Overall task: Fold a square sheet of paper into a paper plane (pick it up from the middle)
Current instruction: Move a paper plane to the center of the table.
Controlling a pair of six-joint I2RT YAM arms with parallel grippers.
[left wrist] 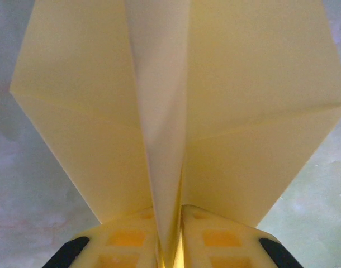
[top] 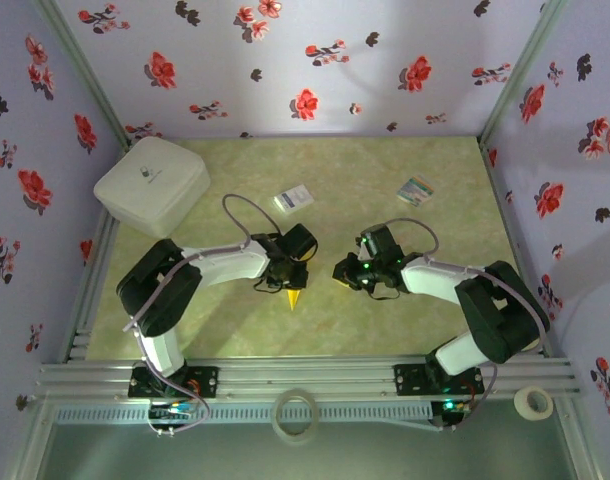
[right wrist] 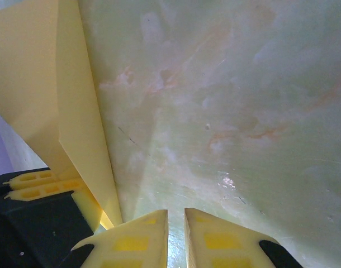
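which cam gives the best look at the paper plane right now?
Left wrist: the paper plane is seen close up, centre crease and side folds clear, its keel pinched in the left gripper. Top external catches a small yellow tip poking out from that gripper. Right wrist gets one folded edge at its left side.

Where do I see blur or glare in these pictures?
Top view: soft, evenly lit. Left wrist view: the paper plane is close and blurred, its centre fold shaded. Right wrist view: a small glare spot on the table.
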